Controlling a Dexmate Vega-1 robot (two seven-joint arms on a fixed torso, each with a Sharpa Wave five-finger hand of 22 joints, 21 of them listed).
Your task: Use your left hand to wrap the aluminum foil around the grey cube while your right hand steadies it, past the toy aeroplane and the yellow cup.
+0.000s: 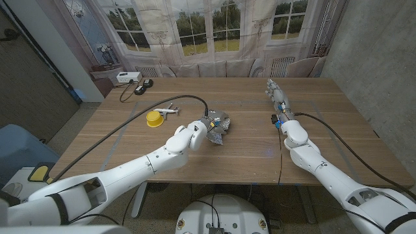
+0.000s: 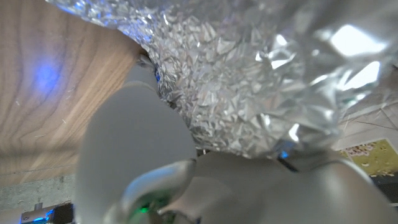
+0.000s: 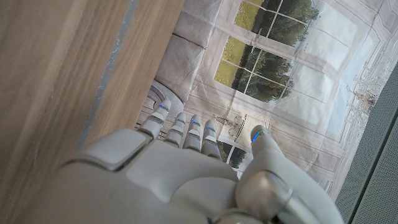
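Your left robot hand [image 1: 197, 132] is grasping the crinkly, shiny aluminum foil [image 1: 220, 125] near the middle of the wooden tabletop [image 1: 247, 149]. In the left wrist view the foil [image 2: 249, 93] looks bumpy and silver, pressed against the smooth white hand. You cannot see the grey cube under the foil. Your right robot hand [image 1: 275, 91] is well apart, fingers out straight, holding nothing. The round yellow cup [image 1: 155, 119] sits just beside the small white toy aeroplane [image 1: 168, 111].
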